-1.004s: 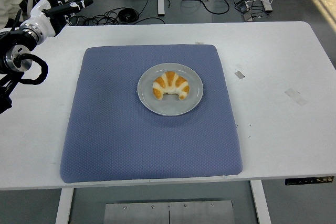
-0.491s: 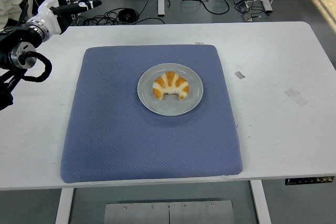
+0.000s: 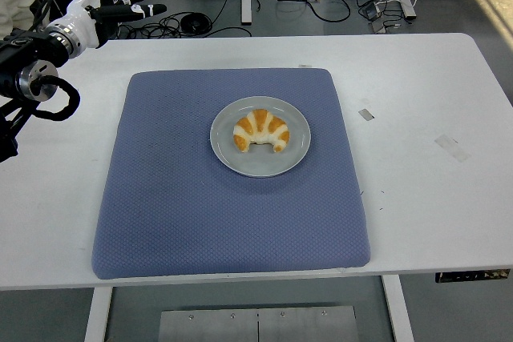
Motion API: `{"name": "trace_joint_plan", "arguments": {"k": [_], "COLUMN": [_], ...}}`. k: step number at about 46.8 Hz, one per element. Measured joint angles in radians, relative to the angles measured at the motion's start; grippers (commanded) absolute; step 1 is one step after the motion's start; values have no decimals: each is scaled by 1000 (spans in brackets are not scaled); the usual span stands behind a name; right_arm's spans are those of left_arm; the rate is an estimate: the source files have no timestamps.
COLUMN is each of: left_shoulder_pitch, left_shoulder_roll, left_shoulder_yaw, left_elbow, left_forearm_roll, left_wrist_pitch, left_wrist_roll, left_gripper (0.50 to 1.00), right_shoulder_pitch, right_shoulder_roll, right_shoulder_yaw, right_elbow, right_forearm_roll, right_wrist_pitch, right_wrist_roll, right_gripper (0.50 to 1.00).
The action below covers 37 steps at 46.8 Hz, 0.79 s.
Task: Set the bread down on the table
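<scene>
Golden striped crescent bread (image 3: 260, 131) on round grey plate (image 3: 232, 156), mat centre | likely light, soft, crushable: grip the arched middle | left hand (image 3: 108, 7) at 10 o'clock, fingers spread, empty.

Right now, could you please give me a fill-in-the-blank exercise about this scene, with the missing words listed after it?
1. The bread lies on a round gray ____.
2. The plate rests on a ____ mat spread over the white table.
3. The left hand is at the table's far-left corner, with fingers spread and holding ____.
4. Bread and left hand are ____, not touching.

Missing words: plate; blue; nothing; apart
</scene>
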Motion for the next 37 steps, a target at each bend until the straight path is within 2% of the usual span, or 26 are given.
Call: {"name": "trace_joint_plan", "arguments": {"k": [8,18,29,37], "left_shoulder_pitch": [-9,-48,-65,-116], "left_shoulder_roll": [-16,-20,-63,-95], "left_shoulder_yaw": [3,8,38,170], "left_elbow": [0,0,-1,-33], "left_forearm_roll": [101,183,329,356], "left_wrist_pitch": [-22,-155,-167,-166], "left_wrist_roll": [2,5,13,18], "left_gripper": [981,981,981,981], "right_shoulder_pitch": [0,0,0,0], "right_shoulder_roll": [0,0,0,0], "right_shoulder_yaw": [0,0,0,0], "right_elbow": [0,0,0,0], "right_forearm_roll": [0,0,0,0], "right_wrist_pitch": [0,0,0,0], "right_wrist_roll": [0,0,0,0], "right_gripper": [1000,1000,1000,1000]}}
